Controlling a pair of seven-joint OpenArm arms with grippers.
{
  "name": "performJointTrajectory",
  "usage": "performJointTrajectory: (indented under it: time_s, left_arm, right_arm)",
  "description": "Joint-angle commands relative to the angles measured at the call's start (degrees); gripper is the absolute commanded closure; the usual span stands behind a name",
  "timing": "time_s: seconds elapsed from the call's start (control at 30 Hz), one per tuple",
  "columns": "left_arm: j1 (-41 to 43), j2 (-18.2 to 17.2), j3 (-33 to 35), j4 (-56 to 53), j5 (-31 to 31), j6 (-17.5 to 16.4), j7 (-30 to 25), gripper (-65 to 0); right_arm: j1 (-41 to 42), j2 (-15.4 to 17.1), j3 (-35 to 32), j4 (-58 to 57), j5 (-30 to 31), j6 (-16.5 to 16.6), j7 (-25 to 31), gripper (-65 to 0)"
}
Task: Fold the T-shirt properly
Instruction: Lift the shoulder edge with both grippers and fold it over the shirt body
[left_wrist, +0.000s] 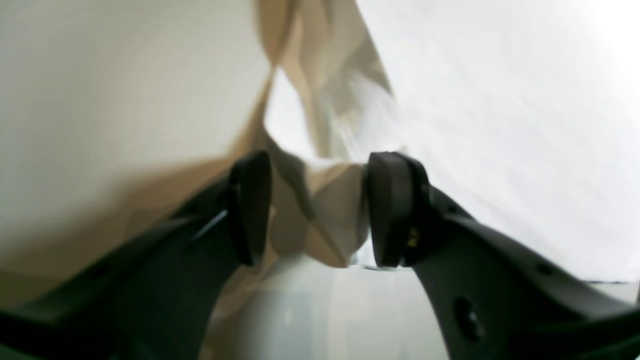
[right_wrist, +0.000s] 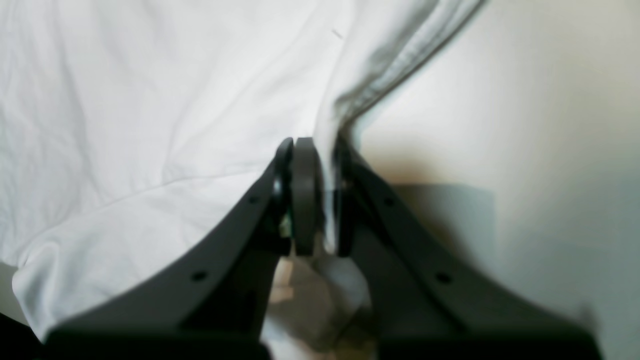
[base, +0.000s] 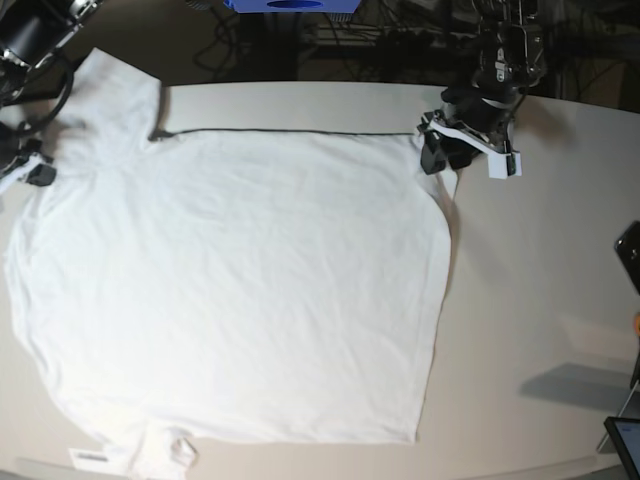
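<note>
The white T-shirt (base: 250, 280) lies spread flat over most of the table. At its far right corner my left gripper (base: 440, 150) is low over the cloth. In the left wrist view the left gripper (left_wrist: 322, 160) stands open, with a bunched fold of the T-shirt (left_wrist: 327, 200) between its fingers. At the far left edge, my right gripper (base: 38, 172) holds the shirt near a sleeve. In the right wrist view the right gripper (right_wrist: 320, 145) is shut, pinching an edge of the T-shirt (right_wrist: 150, 100).
The off-white tabletop (base: 540, 300) shows bare to the right of the shirt. A dark object (base: 630, 255) and a screen corner (base: 625, 440) sit at the right edge. Cables and a blue object (base: 290, 5) lie behind the table.
</note>
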Motion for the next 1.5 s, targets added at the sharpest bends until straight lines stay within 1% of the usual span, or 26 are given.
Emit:
performJointTrajectory:
  time_s: [0.0,0.27,0.5,0.53,0.57,0.63,0.67,0.9,1.0,1.2,1.37,1.47]
  left_arm:
    - [0.65,0.04,0.45,-0.19,0.3,0.55,3.4,-30.4]
    - [1.09,0.13,-0.08,0.08,-0.05,0.55,3.4,-30.4]
    - [-0.31,0.3,0.45,-0.01,-0.05,0.55,3.4,-29.4]
    - [-0.49,0.48,0.45,-0.19,-0.05,0.55,3.4,-26.4]
    - [-0.66,0.48,0.45,-0.28,0.03,0.55,3.49,-20.7]
    - [-0.93,0.48,0.53,-0.36,0.12,0.55,3.58,-4.9]
    - [-0.93,0.48,0.53,-0.36,0.12,0.55,3.67,-0.3]
    - [0.48,0.22,0.18,0.16,0.03,0.55,3.49,0.0]
    - [1.18,0.04,-0.26,3.07,0.03,0.55,3.4,0.0]
    - [2.85,0.04,-0.26,10.54,0.03,0.64,3.4,0.0]
    - [2.94,0.13,-0.61,11.33,0.03,0.81,3.4,0.0]
    - [3.12,1.27,-3.95,12.56,-0.14,0.81,3.4,0.0]
  right_arm:
    - [0.13,0.64,-0.21,0.38,-0.74,0.12,-1.15,-0.6]
    - [0.13,0.64,-0.21,0.38,-0.83,0.12,-1.06,-0.6]
    - [0.13,0.64,-0.21,0.38,-0.83,0.12,-0.97,-0.6]
    - [0.13,0.64,-0.21,0.38,-0.83,0.12,-0.97,-0.7]
    - [0.13,0.64,-0.21,0.38,-0.83,0.12,-0.97,-0.7]
    - [0.13,0.64,-0.21,0.38,-0.83,0.12,-0.97,-0.7]
    - [0.13,0.64,-0.21,0.38,-0.83,0.12,-0.97,-0.7]
    - [-0.49,0.91,-0.21,0.73,-0.83,0.12,-0.88,-0.6]
    - [-1.1,1.08,-0.21,1.79,-0.83,0.12,-0.79,-0.1]
    - [-4.09,1.08,-0.12,11.37,-0.83,0.12,-1.06,-0.1]
    - [-4.62,1.17,0.14,15.85,-0.83,0.12,-1.32,-0.1]
    - [-4.71,2.31,0.14,16.73,-0.74,0.12,-1.32,-0.1]
